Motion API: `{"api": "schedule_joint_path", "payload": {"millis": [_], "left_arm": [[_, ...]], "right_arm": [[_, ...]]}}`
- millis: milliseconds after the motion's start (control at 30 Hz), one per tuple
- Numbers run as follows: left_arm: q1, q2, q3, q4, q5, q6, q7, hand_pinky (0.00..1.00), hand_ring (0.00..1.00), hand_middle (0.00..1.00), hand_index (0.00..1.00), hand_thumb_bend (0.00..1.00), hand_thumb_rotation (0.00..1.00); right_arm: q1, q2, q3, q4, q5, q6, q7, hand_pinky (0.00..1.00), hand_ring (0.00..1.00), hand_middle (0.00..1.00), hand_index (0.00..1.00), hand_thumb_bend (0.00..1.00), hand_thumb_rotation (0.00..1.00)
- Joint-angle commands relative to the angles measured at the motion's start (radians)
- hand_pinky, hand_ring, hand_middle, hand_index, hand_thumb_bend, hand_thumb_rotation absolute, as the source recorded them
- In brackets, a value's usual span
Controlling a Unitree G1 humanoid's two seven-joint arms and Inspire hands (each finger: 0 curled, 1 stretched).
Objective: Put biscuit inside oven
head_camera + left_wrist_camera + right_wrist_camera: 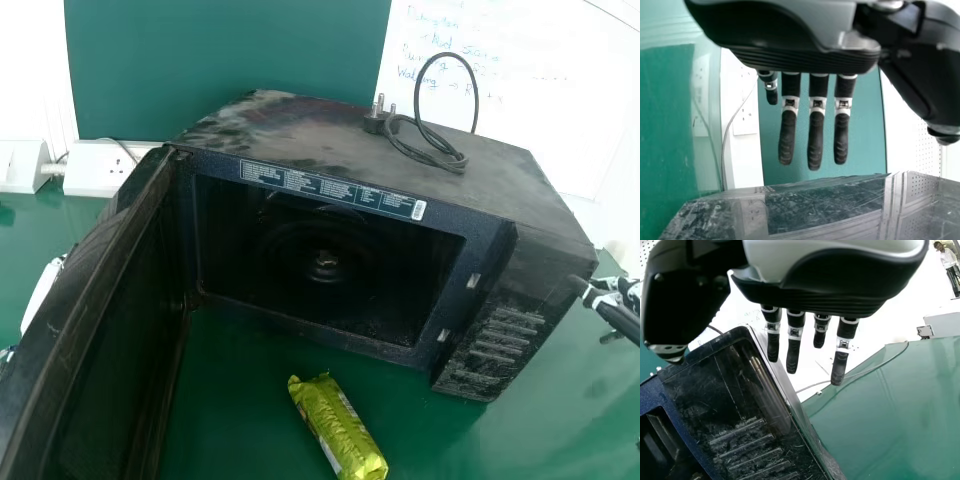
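Observation:
The black oven [510, 250] stands with its door [95, 330] swung out to the left and its dark cavity exposed. A yellow-green biscuit packet [338, 428] lies on the table in front of it. My right hand [612, 300] is at the right edge, beside the control panel; in the right wrist view the right hand [794, 347] has straight fingers and holds nothing. At the head view's left edge, part of my left hand [42, 298] shows behind the door. The left hand [815, 135] has straight, empty fingers in the left wrist view.
A black cable with a plug [430, 140] lies on top of the oven. White power sockets [100, 168] stand behind the door at the left. The green table [540, 400] extends around the oven, with a whiteboard [520, 80] behind.

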Motion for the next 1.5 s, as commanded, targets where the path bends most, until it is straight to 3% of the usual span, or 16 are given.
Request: {"api": "schedule_joint_path", "payload": {"millis": [0,267,533,733,933,1267,1333,1400,1467], "left_arm": [[0.000,0.005,0.014,0.007,-0.013,-0.009,-0.003,0.32,0.39,0.44,0.48,0.52,0.08],[0.005,0.004,0.014,-0.011,-0.015,0.007,0.002,0.32,0.38,0.44,0.48,0.52,0.08],[0.002,0.005,0.014,0.000,-0.015,-0.002,-0.002,0.32,0.39,0.45,0.48,0.52,0.08],[0.001,0.007,0.014,0.003,-0.009,-0.007,-0.001,0.32,0.39,0.44,0.48,0.52,0.08],[0.002,0.005,0.014,-0.001,-0.017,-0.001,-0.005,0.32,0.38,0.44,0.48,0.52,0.08],[0.000,0.003,0.017,0.003,-0.023,-0.003,-0.013,0.32,0.39,0.44,0.48,0.52,0.08],[0.003,0.003,0.016,-0.005,-0.024,0.006,-0.009,0.32,0.39,0.45,0.48,0.52,0.08],[0.003,0.004,0.014,-0.006,-0.019,0.004,-0.003,0.32,0.39,0.44,0.48,0.52,0.08],[0.003,0.005,0.013,-0.003,-0.009,-0.005,0.003,0.32,0.39,0.44,0.48,0.52,0.08]], "right_arm": [[-0.010,0.004,-0.003,0.002,0.012,-0.014,-0.005,0.65,0.78,0.81,0.87,0.88,0.42],[0.000,-0.005,-0.004,0.004,0.004,-0.027,-0.002,0.63,0.77,0.81,0.86,0.88,0.44],[0.012,-0.002,-0.019,0.021,0.011,-0.121,0.025,0.60,0.72,0.78,0.88,0.86,0.51],[-0.005,-0.008,-0.026,0.012,0.054,-0.125,0.068,0.57,0.74,0.80,0.90,0.94,0.56],[-0.046,0.009,-0.018,-0.025,0.110,-0.108,0.076,0.59,0.80,0.89,0.92,0.92,0.49],[-0.081,-0.011,-0.017,-0.052,0.183,-0.088,0.104,0.59,0.82,0.90,0.93,0.89,0.38],[-0.087,-0.001,-0.020,-0.061,0.197,-0.111,0.100,0.58,0.81,0.90,0.93,0.88,0.38],[-0.101,0.026,-0.031,-0.071,0.223,-0.125,0.092,0.57,0.81,0.89,0.92,0.86,0.31],[-0.096,0.057,-0.044,-0.067,0.233,-0.200,0.092,0.56,0.80,0.88,0.91,0.85,0.31]]}}
